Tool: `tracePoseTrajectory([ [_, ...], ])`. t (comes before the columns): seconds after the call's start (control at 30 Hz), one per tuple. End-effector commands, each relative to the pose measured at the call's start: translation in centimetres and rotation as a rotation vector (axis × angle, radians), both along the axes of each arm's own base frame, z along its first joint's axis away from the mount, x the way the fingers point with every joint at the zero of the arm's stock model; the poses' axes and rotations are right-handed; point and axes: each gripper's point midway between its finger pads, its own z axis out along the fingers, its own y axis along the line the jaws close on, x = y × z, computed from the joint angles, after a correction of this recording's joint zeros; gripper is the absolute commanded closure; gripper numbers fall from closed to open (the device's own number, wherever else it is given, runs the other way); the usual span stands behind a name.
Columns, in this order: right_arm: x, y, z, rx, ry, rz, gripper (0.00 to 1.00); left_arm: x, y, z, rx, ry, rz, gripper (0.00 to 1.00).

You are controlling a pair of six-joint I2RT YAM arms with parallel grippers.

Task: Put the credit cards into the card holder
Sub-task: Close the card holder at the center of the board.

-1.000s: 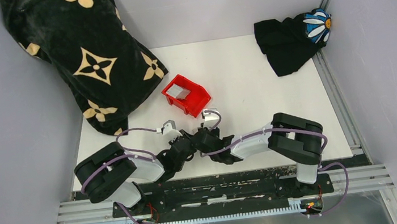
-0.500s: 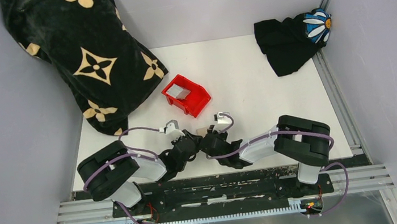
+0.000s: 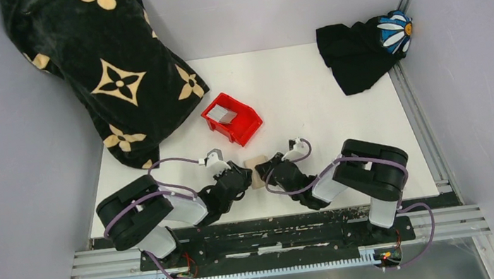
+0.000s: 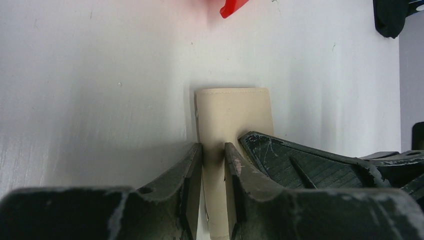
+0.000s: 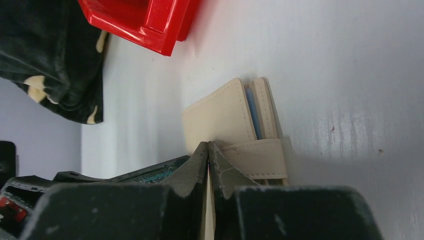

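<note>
Card holder (image 3: 257, 164) is in the lower middle of the top view, between both arms. From its left the left gripper (image 4: 213, 160) is clamped on it; from its right the right gripper (image 5: 208, 150) pinches its thin edge.

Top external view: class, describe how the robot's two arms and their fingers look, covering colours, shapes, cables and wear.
The left arm and right arm are alike: bulky black joint housings joined by white links, each with a purple cable looping along it. The wrist views show the left fingers and right fingers as dark, tapered wedges, scuffed and scratched pale at the edges.
</note>
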Motion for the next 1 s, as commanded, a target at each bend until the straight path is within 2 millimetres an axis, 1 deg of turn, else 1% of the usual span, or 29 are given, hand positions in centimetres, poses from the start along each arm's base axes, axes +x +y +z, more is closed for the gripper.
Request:
tracePoseTrajectory([
  [0.0, -9.1, -15.6, -14.5, -0.596, 0.426, 0.011, 0.9, -0.9, 0.6, -2.1, 0.076, 0.064, -0.013, 0.7],
  [0.1, -9.3, -16.9, -14.9, -0.582, 0.442, -0.033, 0.9, -1.0, 0.6, -2.2, 0.08, 0.069, -0.013, 0.7],
  [0.23, -9.6, -18.1, -15.3, -0.562, 0.464, -0.072, 0.91, -1.1, 0.7, -2.6, 0.089, 0.078, -0.012, 0.7],
  [0.4, -9.8, -18.7, -15.3, -0.606, 0.487, -0.089, 0.91, -1.2, 0.7, -3.1, 0.099, 0.089, -0.016, 0.7],
  [0.57, -9.5, -19.3, -15.0, -0.656, 0.485, -0.111, 0.91, -1.5, 1.3, -3.6, 0.11, 0.098, -0.008, 0.7],
  [0.67, -9.0, -19.5, -14.2, -0.669, 0.463, -0.126, 0.91, -1.6, 1.6, -3.9, 0.112, 0.102, -0.004, 0.7],
  [0.77, -8.4, -20.0, -12.9, -0.68, 0.418, -0.158, 0.92, -1.8, 1.9, -4.2, 0.116, 0.109, 0.0, 0.7],
  [0.87, -7.7, -20.2, -11.5, -0.726, 0.393, -0.163, 0.92, -1.8, 1.7, -4.3, 0.114, 0.112, -0.008, 0.7],
  [0.97, -7.0, -20.1, -10.7, -0.739, 0.364, -0.17, 0.92, -1.8, 1.6, -4.2, 0.111, 0.11, -0.009, 0.7],
])
